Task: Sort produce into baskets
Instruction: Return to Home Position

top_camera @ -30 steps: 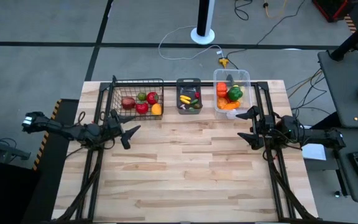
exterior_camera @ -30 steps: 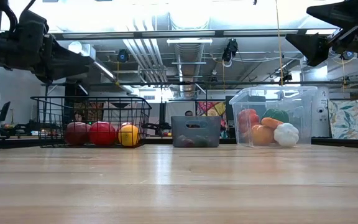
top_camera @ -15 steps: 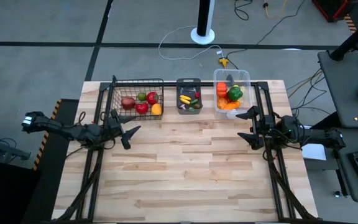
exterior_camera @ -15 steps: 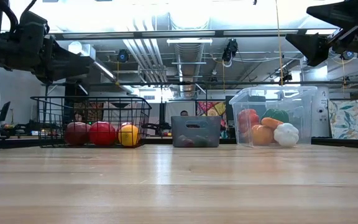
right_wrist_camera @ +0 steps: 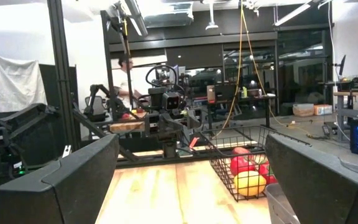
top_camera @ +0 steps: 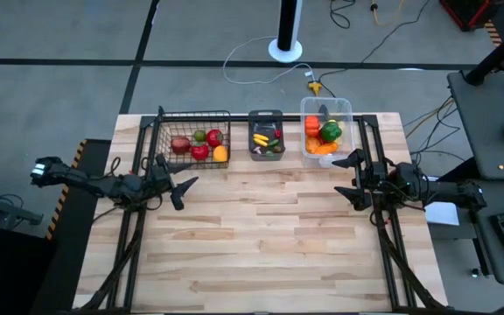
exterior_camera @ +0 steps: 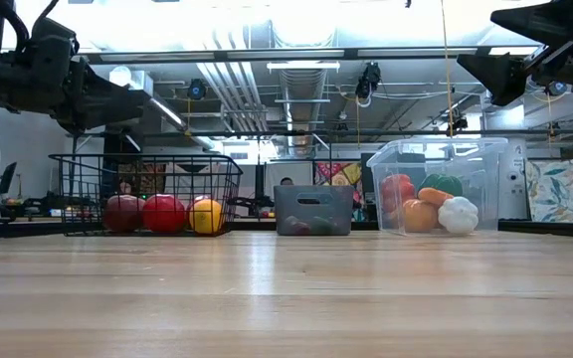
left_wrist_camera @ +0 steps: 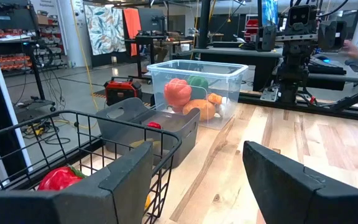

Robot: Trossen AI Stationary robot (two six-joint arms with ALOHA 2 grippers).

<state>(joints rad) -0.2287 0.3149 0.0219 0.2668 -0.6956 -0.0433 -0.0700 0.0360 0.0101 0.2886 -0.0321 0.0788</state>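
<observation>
Released and empty at the left gripper [top_camera: 184, 192]: fingers [left_wrist_camera: 123, 186] spread wide, nothing between them, aimed toward 3 o'clock. Raised above the wooden surface [top_camera: 261, 245] near its 9 o'clock edge, just on the 6 o'clock side of the black wire-mesh basket [top_camera: 191, 113] and not touching it.

Likewise at the right gripper [top_camera: 339, 178]: fingers [right_wrist_camera: 79, 177] parted, gripping nothing, aimed toward 9 o'clock. Raised above the surface near the 3 o'clock edge, just on the 6 o'clock side of the clear tub [top_camera: 326, 101], apart from it.

Along the 12 o'clock edge, three containers in a row, each apart from its neighbour:
- black wire-mesh basket toward 11 o'clock
- dark grey bin [top_camera: 266, 113] at 12 o'clock
- clear tub toward 1 o'clock

In the black wire-mesh basket:
- red apples [top_camera: 199, 151]
- a green piece [top_camera: 199, 136] on their 12 o'clock side
- a yellow-orange fruit [top_camera: 220, 154] at the 3 o'clock end

In the dark grey bin:
- two yellow bananas [top_camera: 261, 138]
- small green and red pieces beside them

In the clear tub:
- a green pepper [top_camera: 330, 132]
- red and orange pieces around the pepper
- a white garlic [exterior_camera: 459, 215] near the 6 o'clock wall, at the 3 o'clock end
</observation>
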